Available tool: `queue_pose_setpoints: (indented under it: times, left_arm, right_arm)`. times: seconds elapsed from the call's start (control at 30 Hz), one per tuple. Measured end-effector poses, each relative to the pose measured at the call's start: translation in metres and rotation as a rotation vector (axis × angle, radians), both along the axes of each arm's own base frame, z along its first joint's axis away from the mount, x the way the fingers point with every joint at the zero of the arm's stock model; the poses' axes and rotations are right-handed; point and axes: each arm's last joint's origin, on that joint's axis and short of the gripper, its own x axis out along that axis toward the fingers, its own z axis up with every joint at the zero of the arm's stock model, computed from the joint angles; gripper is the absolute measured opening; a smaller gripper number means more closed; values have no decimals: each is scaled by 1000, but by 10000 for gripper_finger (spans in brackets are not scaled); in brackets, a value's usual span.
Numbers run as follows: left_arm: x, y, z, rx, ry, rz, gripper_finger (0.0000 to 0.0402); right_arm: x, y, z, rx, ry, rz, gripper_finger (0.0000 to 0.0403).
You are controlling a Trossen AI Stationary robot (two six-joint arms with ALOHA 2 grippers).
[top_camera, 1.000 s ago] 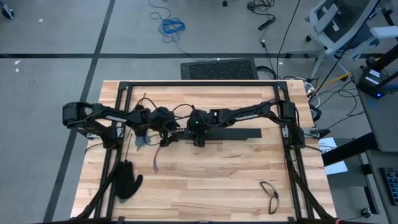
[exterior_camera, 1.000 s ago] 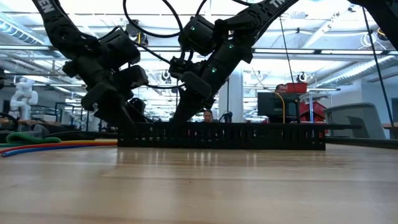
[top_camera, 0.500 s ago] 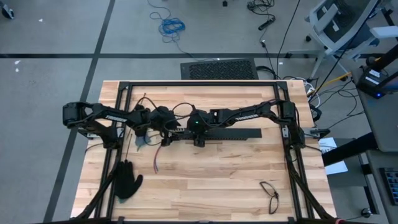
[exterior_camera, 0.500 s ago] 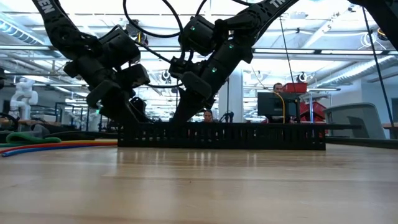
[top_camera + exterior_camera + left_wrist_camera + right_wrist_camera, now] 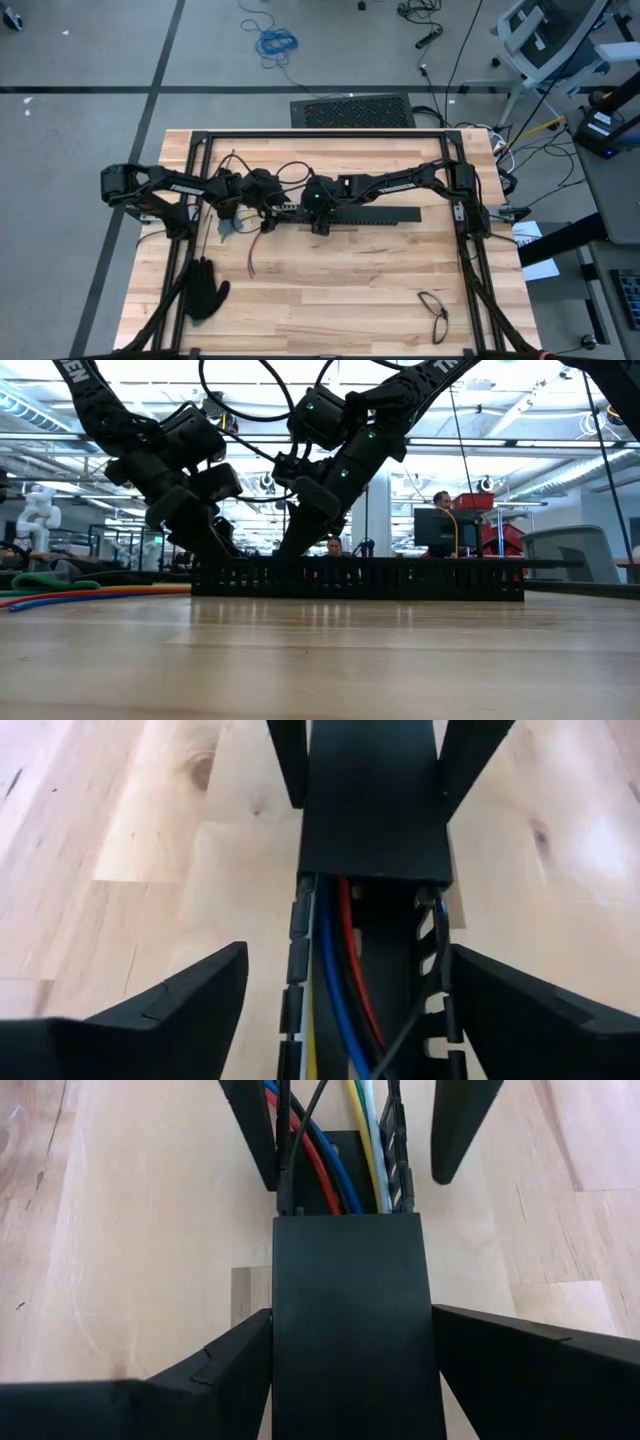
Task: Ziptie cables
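A long black slotted bar (image 5: 380, 215) lies across the table's middle. Red, blue, white and yellow cables (image 5: 340, 980) run inside its open left end. Their loose ends (image 5: 250, 258) trail out onto the wood. My left gripper (image 5: 350, 950) is open. Its fingers stand on either side of the open channel, apart from its walls. My right gripper (image 5: 350, 1315) is shut on the bar's covered part (image 5: 350, 1280), just right of the left gripper. In the high view, a thin dark strip (image 5: 204, 240) lies on the wood near the left arm. My right gripper pinches the covered part of the bar by its two side walls (image 5: 285, 1350), one finger on each, close to where the cover ends. The fingers slant down from the table's right side and lie across the bar. The bar rests flat on the table.
A black glove (image 5: 205, 290) lies near the front left, and a pair of glasses (image 5: 435, 315) near the front right. A black frame (image 5: 320, 135) runs around the table's edges. The wood in front of the bar is mostly free, with loose cable ends at the left.
My left gripper has rolled a little and edged up and slightly right. My right gripper and the bar have kept still.
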Motion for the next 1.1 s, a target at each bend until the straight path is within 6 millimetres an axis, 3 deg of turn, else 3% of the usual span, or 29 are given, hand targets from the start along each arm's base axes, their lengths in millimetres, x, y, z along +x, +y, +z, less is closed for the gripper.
queue_pose_setpoints:
  times: [0.43, 1.1]
  left_arm:
    - [6, 1, -11, -73, -4, -3, 303]
    - [1, -1, -1, -75, -8, -6, 288]
  right_arm:
    - [0, 0, 0, 1, 0, 3, 247]
    - [0, 0, 0, 1, 0, 7, 247]
